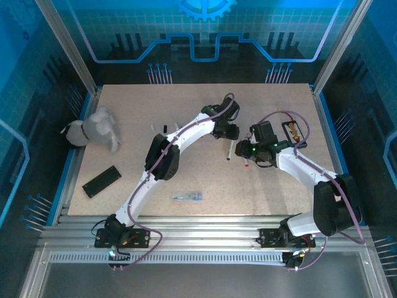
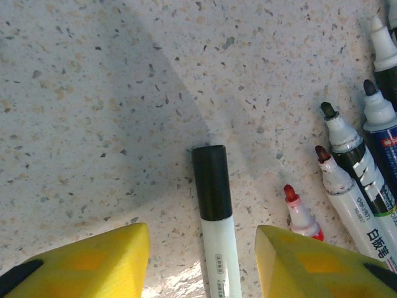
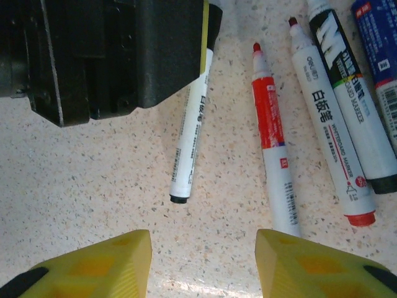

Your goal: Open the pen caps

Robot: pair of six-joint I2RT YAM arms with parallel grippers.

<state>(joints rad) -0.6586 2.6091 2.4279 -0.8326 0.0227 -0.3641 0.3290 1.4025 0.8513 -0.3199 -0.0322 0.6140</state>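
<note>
The left gripper (image 2: 201, 251) hangs with its yellow fingertips (image 2: 99, 264) set apart and holding nothing. A slim white-barrelled pen (image 2: 221, 264) lies between them, touching neither. Its short black plastic cap (image 2: 211, 183) is on and points away, just ahead of the tips. Ahead and to the right of this gripper lie thicker markers with bare nibs: a red-tipped marker (image 2: 302, 216) nearest, then a dark-nibbed white marker (image 2: 347, 198) beside it. These look already opened, so the capped slim pen seems to be the piece left, though others may lie out of sight. The right gripper (image 3: 203, 248) is also parted and empty. The slim pen's rear end lies just ahead of it, slightly left, and the uncapped markers fan out ahead and to its right.
</note>
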